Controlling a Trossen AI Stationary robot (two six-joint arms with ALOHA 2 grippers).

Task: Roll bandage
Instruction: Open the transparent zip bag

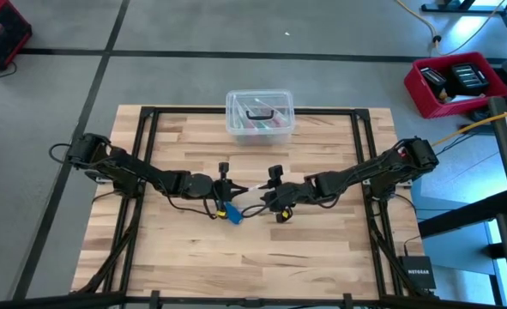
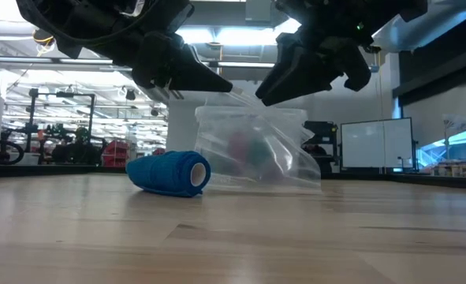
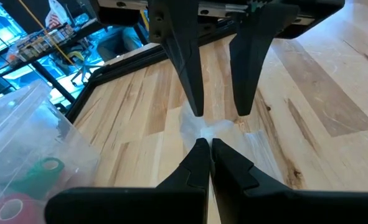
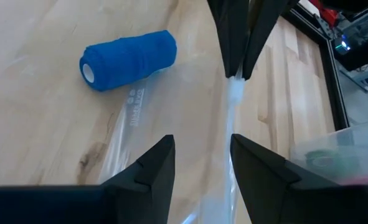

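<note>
Your left gripper [image 3: 203, 144] is clenched on the edge of a clear plastic bag [image 2: 256, 150], lifted above the table [image 1: 322, 266]. The low view shows the bag hanging between both arms. Your right gripper [image 4: 199, 158] stands released, its fingers apart around the bag's edge. The bandage [image 4: 129, 59], a blue roll, lies on the table just beside the bag.
</note>
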